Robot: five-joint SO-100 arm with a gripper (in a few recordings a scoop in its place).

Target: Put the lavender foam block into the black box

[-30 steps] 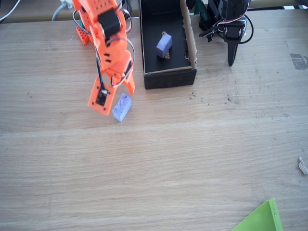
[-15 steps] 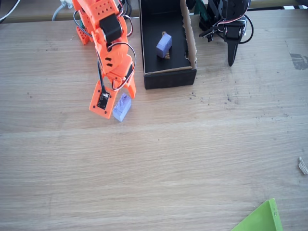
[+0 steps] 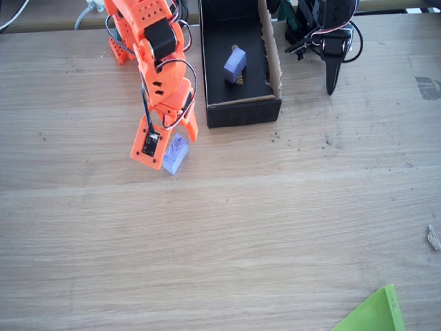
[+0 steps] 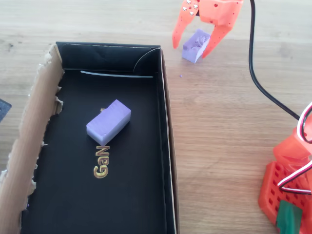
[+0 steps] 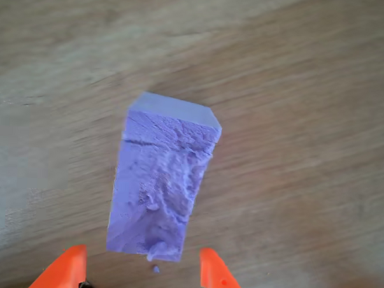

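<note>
The lavender foam block (image 3: 176,154) lies on the wooden table, left of the black box's near end. My orange gripper (image 3: 167,146) is open and low over it, one finger on each side. From overhead the block (image 4: 196,44) sits between one orange fingertip at its upper right and the gripper's camera plate, which overlaps its left edge. In the wrist view the block (image 5: 162,181) shows its rough top, just ahead of the gripper (image 5: 142,272). The black box (image 3: 242,114) holds a similar purple block (image 3: 235,64); overhead, that block (image 4: 108,122) lies on the floor of the box (image 4: 166,146).
The box's brown cardboard wall (image 4: 30,141) is torn along its top. A black cable (image 4: 253,58) runs across the table toward the arm's orange base (image 4: 287,190). A green sheet corner (image 3: 375,314) pokes in at the bottom right.
The gripper has come down and shifted slightly right, so its fingers now straddle the lavender block. The block has not moved.
</note>
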